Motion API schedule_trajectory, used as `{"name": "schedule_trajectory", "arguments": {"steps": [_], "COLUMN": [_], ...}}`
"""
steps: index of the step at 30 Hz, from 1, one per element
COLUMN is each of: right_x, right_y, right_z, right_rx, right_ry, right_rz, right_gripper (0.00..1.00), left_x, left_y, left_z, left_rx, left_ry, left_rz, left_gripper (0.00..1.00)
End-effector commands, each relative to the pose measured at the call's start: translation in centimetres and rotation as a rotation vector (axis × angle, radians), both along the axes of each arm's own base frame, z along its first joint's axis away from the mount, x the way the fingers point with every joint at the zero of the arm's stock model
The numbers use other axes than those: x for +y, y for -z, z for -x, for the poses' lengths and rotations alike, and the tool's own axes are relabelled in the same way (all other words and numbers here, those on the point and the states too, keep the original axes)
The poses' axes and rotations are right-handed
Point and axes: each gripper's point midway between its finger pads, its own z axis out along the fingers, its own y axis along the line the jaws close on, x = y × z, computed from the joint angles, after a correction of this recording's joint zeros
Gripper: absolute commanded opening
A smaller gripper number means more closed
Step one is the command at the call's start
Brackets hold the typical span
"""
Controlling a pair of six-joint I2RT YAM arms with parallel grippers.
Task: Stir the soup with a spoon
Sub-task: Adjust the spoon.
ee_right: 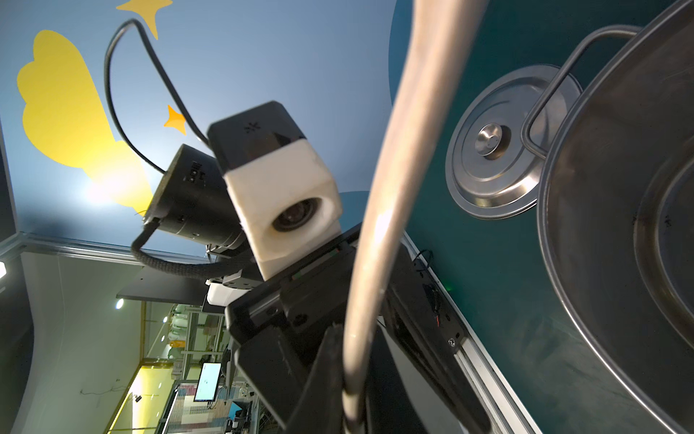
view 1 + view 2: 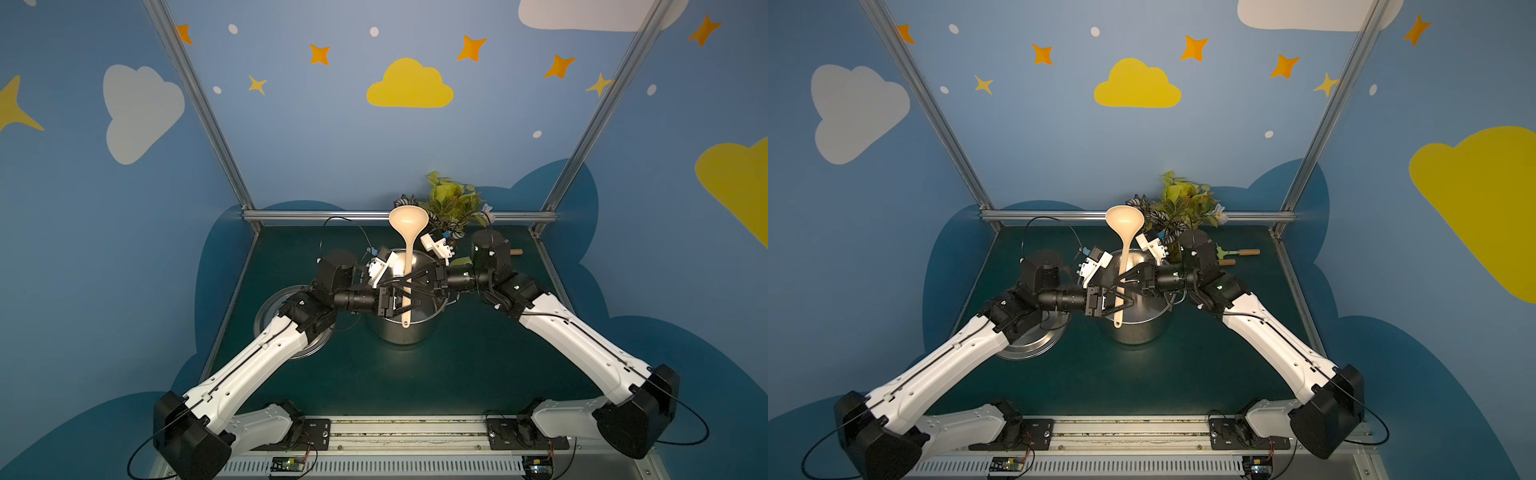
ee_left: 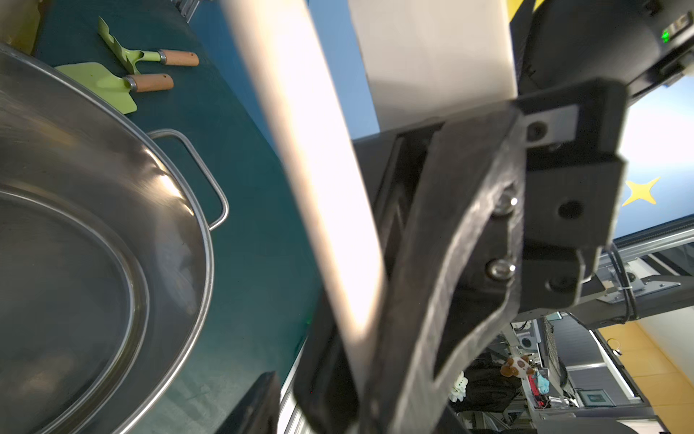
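The spoon point(image 2: 409, 220) is a cream ladle held over the steel pot point(image 2: 399, 332), its bowl up and toward the back and its handle end low at the front. My right gripper point(image 2: 409, 277) is shut on the handle from the right; in the right wrist view its fingers pinch the thin handle point(image 1: 375, 244). Lower on the handle, my left gripper point(image 2: 409, 301) reaches in from the left with its fingers about it; whether they pinch it is unclear. No distinct soup shows, only the pot's shiny bottom point(image 3: 67, 282).
The pot's lid point(image 2: 270, 307) lies knob-up on the table, left of the pot and partly under my left arm. A lime-green trowel point(image 3: 109, 84) and rake point(image 3: 124, 52) lie right of the pot. A leafy plant point(image 2: 453, 199) stands behind it.
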Motion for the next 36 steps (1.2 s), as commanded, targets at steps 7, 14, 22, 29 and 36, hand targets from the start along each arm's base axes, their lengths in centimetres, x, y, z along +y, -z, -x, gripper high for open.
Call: {"name": "schedule_trajectory", "arguments": {"steps": [7,14,22,29,36], "right_x": [0.4,0.2,-2.8,-6.4,-4.3], "right_y": [-0.2,0.1,1.1,1.3,1.5], "right_z": [1.1,1.2,-0.4,-1.4,-0.8], "right_rx": [-0.053,-0.065,-0.096,-0.084,-0.062], "right_ry": [-0.072,-0.073,0.098,0.349,0.398], "right_rz": [-0.011,0.001,0.070,0.005,-0.118], "right_gripper": [0.00,0.00,0.37,0.60,0.66], "left_x": [0.1,0.2,0.8,1.6,2.2], "left_y": [-1.1,-1.4,-2.1,-2.1,-1.3], "left_z": [-0.2,-0.1,-0.7,-2.7,-5.2], "left_rx": [-0.015,-0.008,0.005,0.055,0.123], "left_ry": [0.014,0.019,-0.060,-0.217,-0.389], "left_rz": [0.045,0.067,0.109,0.171,0.240], "left_gripper": [0.26,0.03,0.03,0.03,0.03]}}
